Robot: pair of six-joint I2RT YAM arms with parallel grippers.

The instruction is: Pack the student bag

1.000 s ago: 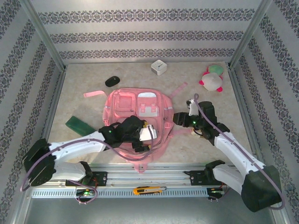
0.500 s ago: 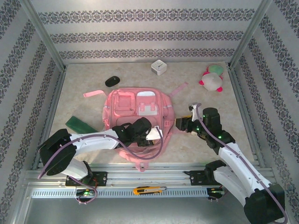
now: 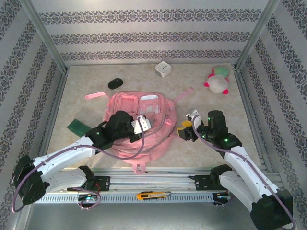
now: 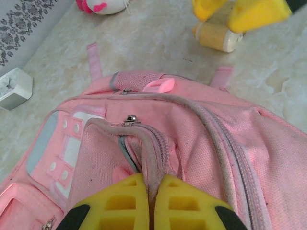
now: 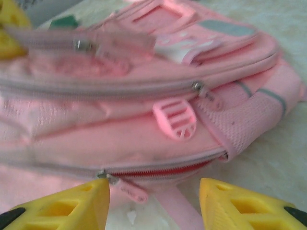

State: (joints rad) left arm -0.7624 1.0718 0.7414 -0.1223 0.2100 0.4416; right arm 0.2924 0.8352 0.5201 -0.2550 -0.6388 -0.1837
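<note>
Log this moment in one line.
left gripper: shut on student bag zipper seam | right gripper: open, at bag's side zipper

You had the student bag in matt pink woven cloth, coarse-meshed on its side panel, with small shiny metal zip pulls and a smooth plastic buckle. The fingers of the left gripper were matt yellow plastic. The table looked matt and marbled.
</note>
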